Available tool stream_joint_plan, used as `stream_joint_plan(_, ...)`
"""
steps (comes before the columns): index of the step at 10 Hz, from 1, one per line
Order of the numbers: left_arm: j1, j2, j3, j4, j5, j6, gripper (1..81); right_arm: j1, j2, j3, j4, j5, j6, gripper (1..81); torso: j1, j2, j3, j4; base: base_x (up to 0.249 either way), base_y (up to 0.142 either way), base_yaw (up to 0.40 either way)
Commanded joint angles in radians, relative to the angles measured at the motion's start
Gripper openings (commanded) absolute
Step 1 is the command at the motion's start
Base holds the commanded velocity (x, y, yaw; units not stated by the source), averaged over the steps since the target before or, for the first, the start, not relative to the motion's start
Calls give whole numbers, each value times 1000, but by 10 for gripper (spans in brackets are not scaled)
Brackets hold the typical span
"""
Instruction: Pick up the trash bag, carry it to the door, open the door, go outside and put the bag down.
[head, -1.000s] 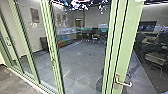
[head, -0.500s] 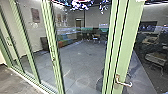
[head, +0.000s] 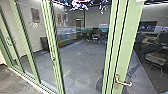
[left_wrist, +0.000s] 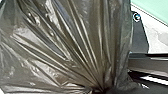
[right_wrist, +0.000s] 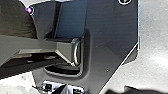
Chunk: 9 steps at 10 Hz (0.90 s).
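The trash bag (left_wrist: 75, 37) is brown-grey, thin and shiny, and looms large in the left wrist view. Its folds run together at a gathered neck, where my left gripper (left_wrist: 100, 90) is shut on it. A dark brownish part of the bag (right_wrist: 15, 21) also appears in the right wrist view, beyond the robot's jointed bar. In the head view, a glass door with a pale green frame (head: 125, 42) stands close in front on the right. Its metal lever handle (head: 123, 83) sits low on the frame. How my right gripper stands cannot be made out.
Green-framed glass panels (head: 53, 50) run along the left. Behind the glass are a grey tiled floor (head: 77, 62), a row of coloured seats (head: 63, 41), a screen (head: 148, 26) and a chair (head: 156, 58). A strip of brown-grey floor (head: 15, 81) lies at the lower left.
The head view has shifted very slightly, so the camera has moved a little. The door and its handle look the same as before.
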Motion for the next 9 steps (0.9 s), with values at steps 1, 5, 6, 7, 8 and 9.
stream_joint_plan(1,-46,-18,18,-6,136,-1,10,16,-49,81,0,-45,-1,811,0,0,0,0,0,0,0)
stream_joint_plan(5,-46,-72,108,-13,144,-1,10,4,-303,525,-8,-43,-1,811,0,0,0,0,0,0,0)
stream_joint_plan(6,-46,-72,108,-13,144,-1,10,5,-348,596,-8,-42,-1,811,0,0,0,0,0,0,0)
stream_joint_plan(7,-46,-73,108,-19,144,-1,10,5,-396,659,-6,-40,-1,811,0,0,0,0,0,0,0)
stream_joint_plan(8,-44,-72,107,-19,146,-1,10,5,-431,700,-6,-40,-1,811,0,0,0,0,0,0,0)
stream_joint_plan(9,-44,-70,104,-19,146,-1,10,7,-463,743,-6,-42,-1,811,0,0,0,0,0,0,0)
